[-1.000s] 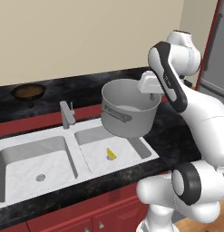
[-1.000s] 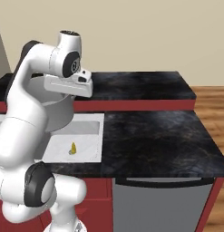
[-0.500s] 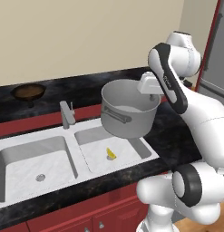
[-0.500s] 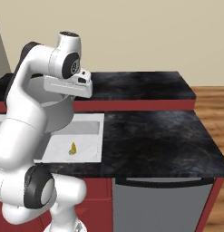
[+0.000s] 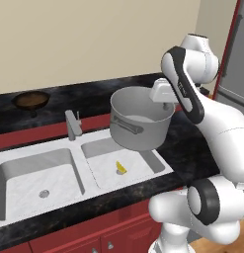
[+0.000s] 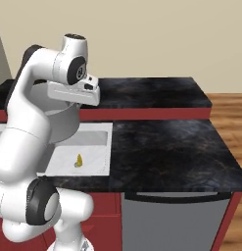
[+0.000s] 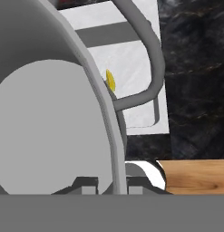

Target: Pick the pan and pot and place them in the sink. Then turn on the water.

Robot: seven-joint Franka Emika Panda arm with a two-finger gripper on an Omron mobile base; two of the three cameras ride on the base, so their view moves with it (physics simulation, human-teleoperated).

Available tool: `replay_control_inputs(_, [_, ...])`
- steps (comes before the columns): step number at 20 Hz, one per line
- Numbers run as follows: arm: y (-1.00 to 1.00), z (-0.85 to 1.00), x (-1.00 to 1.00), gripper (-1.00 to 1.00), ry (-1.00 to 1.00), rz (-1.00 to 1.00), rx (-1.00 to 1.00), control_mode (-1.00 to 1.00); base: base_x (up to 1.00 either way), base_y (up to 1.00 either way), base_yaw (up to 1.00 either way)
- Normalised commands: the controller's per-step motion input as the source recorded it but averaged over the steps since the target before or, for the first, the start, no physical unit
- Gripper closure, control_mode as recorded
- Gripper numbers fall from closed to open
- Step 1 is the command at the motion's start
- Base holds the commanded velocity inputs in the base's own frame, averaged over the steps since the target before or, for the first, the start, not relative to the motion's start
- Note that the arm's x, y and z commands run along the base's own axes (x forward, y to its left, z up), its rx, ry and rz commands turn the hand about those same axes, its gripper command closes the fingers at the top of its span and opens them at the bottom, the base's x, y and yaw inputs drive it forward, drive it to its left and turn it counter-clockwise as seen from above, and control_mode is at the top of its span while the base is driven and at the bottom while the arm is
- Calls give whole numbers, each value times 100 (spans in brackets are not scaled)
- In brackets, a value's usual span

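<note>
The grey pot (image 5: 141, 126) hangs in the air, tilted a little, over the right basin of the white sink (image 5: 82, 169). My gripper (image 5: 164, 105) is shut on the pot's right rim. In the hand view, the gripper (image 7: 112, 183) straddles the pot wall (image 7: 50, 122), with a loop handle (image 7: 147, 54) arching over the sink (image 7: 131, 59) below. The dark-brown pan (image 5: 30, 100) sits on the black counter at the far left, behind the left basin. From the right base view the pot (image 6: 56, 125) is mostly behind my arm.
A grey faucet post (image 5: 72, 124) stands behind the divider between the basins. A small yellow item (image 5: 121, 167) lies in the right basin. Black counter (image 6: 166, 147) stretches to the right of the sink, and a steel appliance (image 5: 234, 64) stands at the far right.
Almost nothing differs. The pot stays gripped over the right basin, and the arm's upper joints have shifted only slightly.
</note>
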Motion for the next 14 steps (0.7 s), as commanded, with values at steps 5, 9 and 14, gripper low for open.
replay_control_inputs(5, [1, -18, 8, 100, 0, -4, 0, -100, 0, 0, 0])
replay_control_inputs(9, [0, -39, 20, 100, 2, -7, 1, -100, 0, 0, 0])
replay_control_inputs(14, [-5, -72, 7, 100, 0, -1, 0, -100, 0, 0, 0])
